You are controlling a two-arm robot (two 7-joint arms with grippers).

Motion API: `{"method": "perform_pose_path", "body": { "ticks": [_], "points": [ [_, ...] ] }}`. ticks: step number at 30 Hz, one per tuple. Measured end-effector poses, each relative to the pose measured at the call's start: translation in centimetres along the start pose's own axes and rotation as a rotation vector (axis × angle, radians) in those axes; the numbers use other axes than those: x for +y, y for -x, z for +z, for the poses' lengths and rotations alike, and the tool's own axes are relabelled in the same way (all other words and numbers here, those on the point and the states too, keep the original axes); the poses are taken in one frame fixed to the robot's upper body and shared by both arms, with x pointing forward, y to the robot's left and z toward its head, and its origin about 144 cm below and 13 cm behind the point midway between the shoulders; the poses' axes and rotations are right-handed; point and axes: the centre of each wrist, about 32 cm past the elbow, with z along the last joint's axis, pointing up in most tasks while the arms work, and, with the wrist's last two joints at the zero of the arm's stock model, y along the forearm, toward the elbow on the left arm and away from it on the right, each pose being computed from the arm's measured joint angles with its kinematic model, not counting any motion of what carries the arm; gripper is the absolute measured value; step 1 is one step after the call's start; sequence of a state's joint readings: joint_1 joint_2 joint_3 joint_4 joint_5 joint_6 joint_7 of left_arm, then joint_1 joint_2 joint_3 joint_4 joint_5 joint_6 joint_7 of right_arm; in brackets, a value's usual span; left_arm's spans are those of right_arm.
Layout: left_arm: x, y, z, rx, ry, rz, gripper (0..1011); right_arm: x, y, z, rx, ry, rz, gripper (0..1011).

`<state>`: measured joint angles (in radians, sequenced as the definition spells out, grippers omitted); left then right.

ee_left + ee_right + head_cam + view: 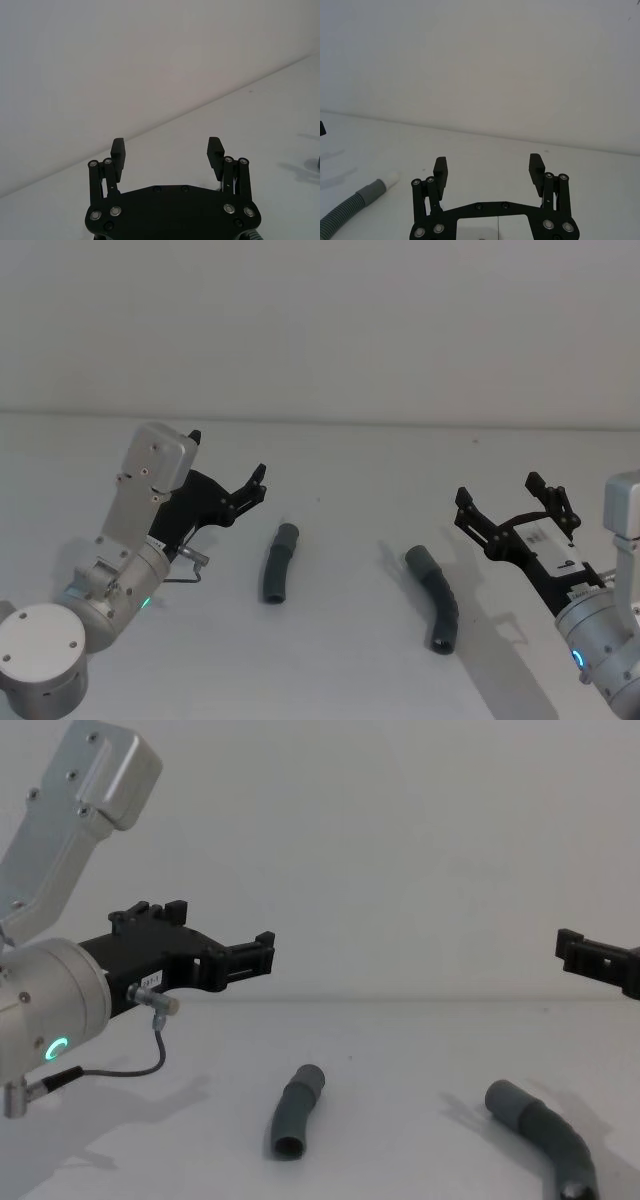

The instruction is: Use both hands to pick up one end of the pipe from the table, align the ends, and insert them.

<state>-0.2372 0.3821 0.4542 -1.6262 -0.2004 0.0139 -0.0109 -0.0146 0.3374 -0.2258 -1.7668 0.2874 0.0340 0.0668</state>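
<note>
- Head view: I see the short dark grey ribbed hose piece (277,563) lying on the plain white desk (350,670). The longer curved grey hose piece (436,600) lies apart, to its right. My black plastic left gripper (228,453) hangs left of the short piece, jaws wide. The black right gripper (498,490) sits well right of it, equally wide.
- Left wrist view: left gripper (166,147) spread wide over the desk.
- Right wrist view: right gripper (488,165) spread wide, and a narrow grey cuff with a whitish tip (370,190) rests on the desk nearby.
- Chest view: the short piece (295,1112) shows its round mouth towards me. The left gripper (222,928) is above and left of it.
</note>
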Motion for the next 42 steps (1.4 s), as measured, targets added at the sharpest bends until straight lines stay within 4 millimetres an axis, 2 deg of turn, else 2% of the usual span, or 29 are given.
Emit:
{"method": "perform_pose_path", "body": {
  "ticks": [42],
  "points": [
    [0.00,0.00,0.00,0.000,0.000,0.000,1001,0.00,0.00,0.00,0.000,0.000,0.000,1000]
  ]
}}
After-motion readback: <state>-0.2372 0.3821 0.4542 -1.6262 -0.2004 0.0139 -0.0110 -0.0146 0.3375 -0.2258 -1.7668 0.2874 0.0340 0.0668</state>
